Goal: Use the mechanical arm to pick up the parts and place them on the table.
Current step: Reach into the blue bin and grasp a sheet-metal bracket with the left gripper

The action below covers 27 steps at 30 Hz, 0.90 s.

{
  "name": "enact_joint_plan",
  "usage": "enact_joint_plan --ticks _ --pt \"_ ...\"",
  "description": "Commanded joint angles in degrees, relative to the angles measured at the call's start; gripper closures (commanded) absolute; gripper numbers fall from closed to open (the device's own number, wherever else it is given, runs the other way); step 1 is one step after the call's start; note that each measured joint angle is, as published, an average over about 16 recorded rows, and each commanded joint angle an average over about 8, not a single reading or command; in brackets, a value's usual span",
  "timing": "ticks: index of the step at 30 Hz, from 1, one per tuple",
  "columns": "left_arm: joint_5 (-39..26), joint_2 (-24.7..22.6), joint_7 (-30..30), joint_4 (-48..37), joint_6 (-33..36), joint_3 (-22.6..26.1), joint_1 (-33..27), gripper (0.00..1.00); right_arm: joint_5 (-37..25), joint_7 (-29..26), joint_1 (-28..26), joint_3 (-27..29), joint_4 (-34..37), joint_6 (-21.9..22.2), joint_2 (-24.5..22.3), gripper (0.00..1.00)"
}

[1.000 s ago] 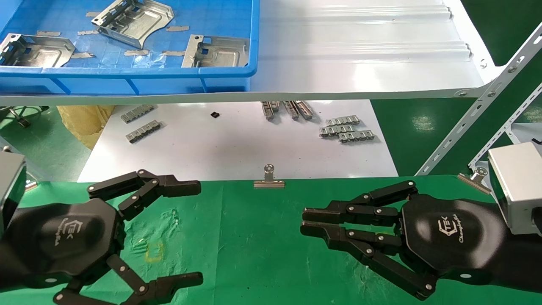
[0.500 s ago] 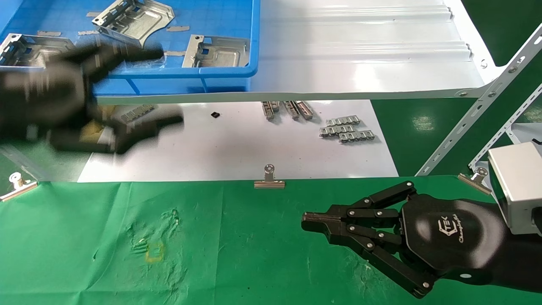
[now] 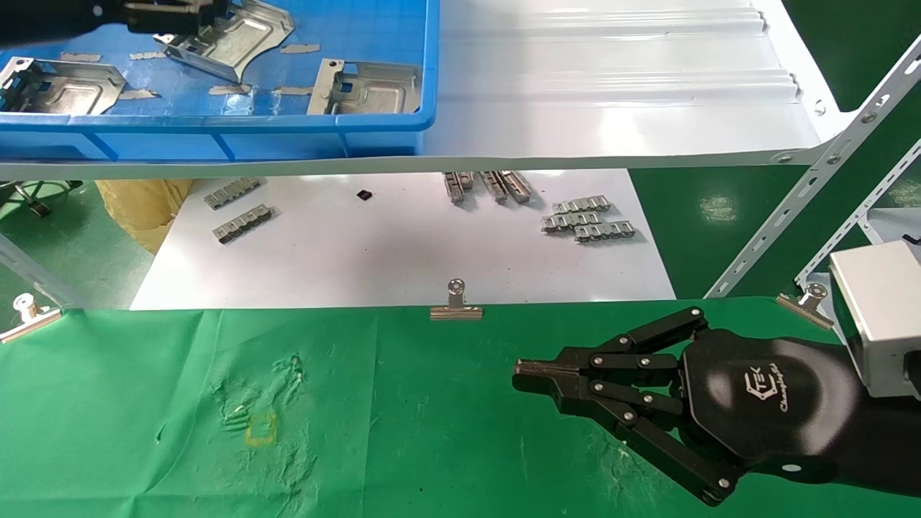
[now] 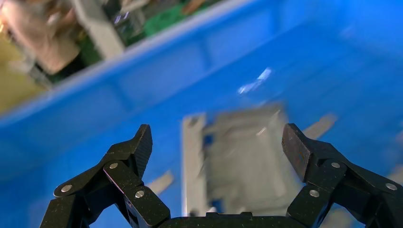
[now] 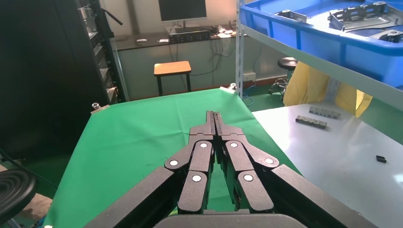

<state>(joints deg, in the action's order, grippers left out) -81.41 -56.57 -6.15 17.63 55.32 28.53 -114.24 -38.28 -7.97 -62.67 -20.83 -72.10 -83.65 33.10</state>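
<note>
Three silver parts lie in the blue tray (image 3: 288, 122) on the shelf: one at the back (image 3: 237, 36), one at the left (image 3: 61, 86), one at the right (image 3: 370, 86). My left gripper (image 3: 173, 11) reaches over the tray beside the back part. In the left wrist view it (image 4: 218, 142) is open, with a blurred part (image 4: 242, 161) lying beyond and between the fingers, not gripped. My right gripper (image 3: 519, 379) is shut and empty, well above the green table (image 3: 403, 432); the right wrist view shows it (image 5: 215, 116) with tips pressed together.
The tray sits on a glossy white shelf (image 3: 611, 93) with a slanted metal strut (image 3: 806, 208) at the right. Below lies a white board (image 3: 403, 259) with grey link strips (image 3: 586, 219). Binder clips (image 3: 457, 306) hold the cloth's far edge. A yellow square (image 3: 261, 429) marks the cloth.
My left arm has risen from the green table up and back over the blue tray, fingers still open. My right gripper's fingers have closed together; the arm has stayed in place.
</note>
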Motion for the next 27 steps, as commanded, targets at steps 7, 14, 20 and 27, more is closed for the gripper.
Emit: enact_joint_plan --ticks 7,14,20,27 --pt "-3.49 -3.92 2.50 -10.35 -4.22 1.85 -4.34 1.00 0.00 0.00 0.00 0.00 0.00 0.00 0.00 0.00" --pt "-3.08 -4.55 3.75 -13.78 -5.07 1.53 -5.41 1.00 0.00 0.00 0.00 -0.01 0.00 0.00 0.00 0.00" --pt "-2.86 -4.74 4.23 -15.54 -5.68 1.36 -5.64 1.00 0.01 0.00 0.00 -0.01 0.00 0.00 0.00 0.00" --pt "-2.37 -4.79 3.93 -16.88 -5.84 1.02 -5.67 1.00 0.01 0.01 0.00 -0.01 0.00 0.00 0.00 0.00"
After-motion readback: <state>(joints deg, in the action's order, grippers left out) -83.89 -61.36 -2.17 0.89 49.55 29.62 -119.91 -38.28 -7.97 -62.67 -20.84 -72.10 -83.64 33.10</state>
